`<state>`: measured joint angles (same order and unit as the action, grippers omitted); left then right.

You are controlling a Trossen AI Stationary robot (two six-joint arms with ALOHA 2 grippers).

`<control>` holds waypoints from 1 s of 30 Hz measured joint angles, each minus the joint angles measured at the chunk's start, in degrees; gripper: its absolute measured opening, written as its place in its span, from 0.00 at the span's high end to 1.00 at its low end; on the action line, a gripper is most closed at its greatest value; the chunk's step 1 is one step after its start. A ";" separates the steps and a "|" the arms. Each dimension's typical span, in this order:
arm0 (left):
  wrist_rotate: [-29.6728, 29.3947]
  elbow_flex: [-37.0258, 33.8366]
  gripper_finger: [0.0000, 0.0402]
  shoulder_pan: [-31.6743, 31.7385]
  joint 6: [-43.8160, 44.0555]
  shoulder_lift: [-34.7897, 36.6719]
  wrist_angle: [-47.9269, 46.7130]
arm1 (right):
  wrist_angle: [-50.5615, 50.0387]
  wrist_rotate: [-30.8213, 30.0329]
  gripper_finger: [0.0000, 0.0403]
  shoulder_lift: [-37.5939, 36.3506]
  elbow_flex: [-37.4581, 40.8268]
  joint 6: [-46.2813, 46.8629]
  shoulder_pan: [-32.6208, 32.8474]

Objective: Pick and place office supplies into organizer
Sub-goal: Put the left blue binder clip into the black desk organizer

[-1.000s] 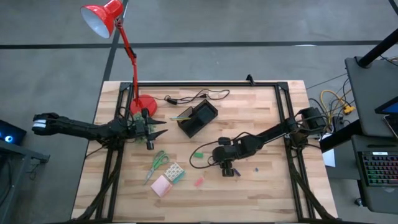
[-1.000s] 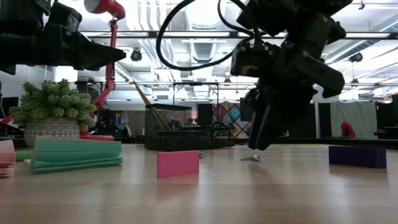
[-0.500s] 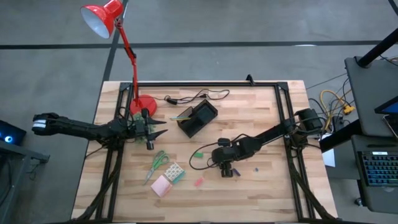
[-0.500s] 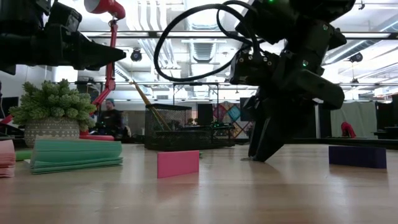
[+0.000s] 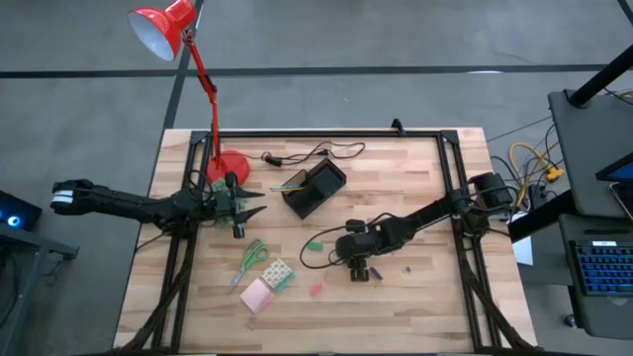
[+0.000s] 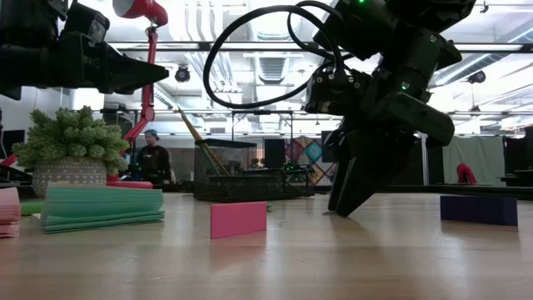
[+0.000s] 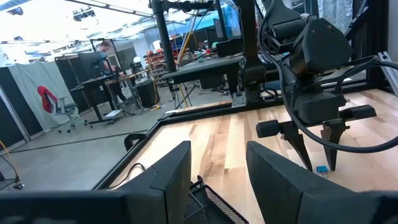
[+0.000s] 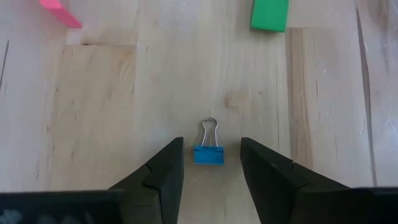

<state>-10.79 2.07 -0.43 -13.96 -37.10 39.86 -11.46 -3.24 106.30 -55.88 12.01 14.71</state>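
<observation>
High view. A pale wooden plank worktop (image 5: 415,188) inside a black frame stands on a grey concrete floor. The red desk lamp (image 5: 188,59) rises from its round base at the far left corner, with a black cable (image 5: 312,153) lying beside it. The organizer (image 5: 315,188), a black box, sits tilted near the worktop's middle rear. The left gripper (image 5: 252,205) hovers left of the organizer. The right gripper (image 5: 362,269) points down at the worktop centre. Green-handled scissors (image 5: 250,261), a green-white patterned block (image 5: 277,272) and a pink sticky-note pad (image 5: 256,295) lie front left; a green piece (image 5: 315,244) and a red piece (image 5: 316,289) lie nearer the right gripper. No writing is legible.

Low view. The right gripper (image 6: 343,204) has its tips down at the wood. A pink block (image 6: 238,218), a green pad (image 6: 102,207) and a purple block (image 6: 479,208) stand on the worktop. Behind are a potted plant (image 6: 71,158), ceiling ducts and a person (image 6: 151,158) (far off, standing).

Left wrist view. The left arm's fingers (image 7: 171,177) stand apart with nothing between them; beyond is the right arm over a small blue clip (image 7: 321,168).

Right wrist view. The right arm's fingers (image 8: 163,168) are spread either side of a blue binder clip (image 8: 209,152), which lies flat on the wood; whether they touch it cannot be told.
</observation>
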 joint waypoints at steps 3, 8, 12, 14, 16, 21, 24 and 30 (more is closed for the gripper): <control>0.00 0.00 0.65 0.00 0.00 0.02 0.00 | -0.73 0.04 0.65 0.00 -0.05 0.00 0.01; 0.01 0.00 0.65 0.00 0.00 0.02 0.00 | -2.17 0.17 0.67 0.02 -0.13 -0.03 0.01; 0.00 0.00 0.65 0.04 0.00 0.02 0.00 | -2.38 0.19 0.68 0.02 -0.13 -0.10 0.01; 0.02 0.00 0.65 0.04 0.00 0.02 0.00 | -2.51 0.19 0.69 0.02 -0.11 -0.20 0.01; 0.02 0.00 0.65 0.04 0.00 0.02 0.00 | -2.65 0.20 0.71 0.02 -0.11 -0.65 0.01; 0.00 0.00 0.65 0.02 0.00 0.02 0.00 | -2.94 0.39 0.77 0.02 -0.07 -1.95 0.01; 0.02 0.00 0.65 0.02 0.00 0.02 0.00 | -3.04 0.43 0.82 0.02 -0.02 -1.99 0.04; 0.02 0.00 0.65 0.02 0.00 0.02 -0.02 | -3.08 0.43 0.87 0.02 0.02 -2.48 0.04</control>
<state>-10.76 2.07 -0.40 -13.96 -37.08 39.84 -14.55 -2.81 106.32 -55.86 9.53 14.74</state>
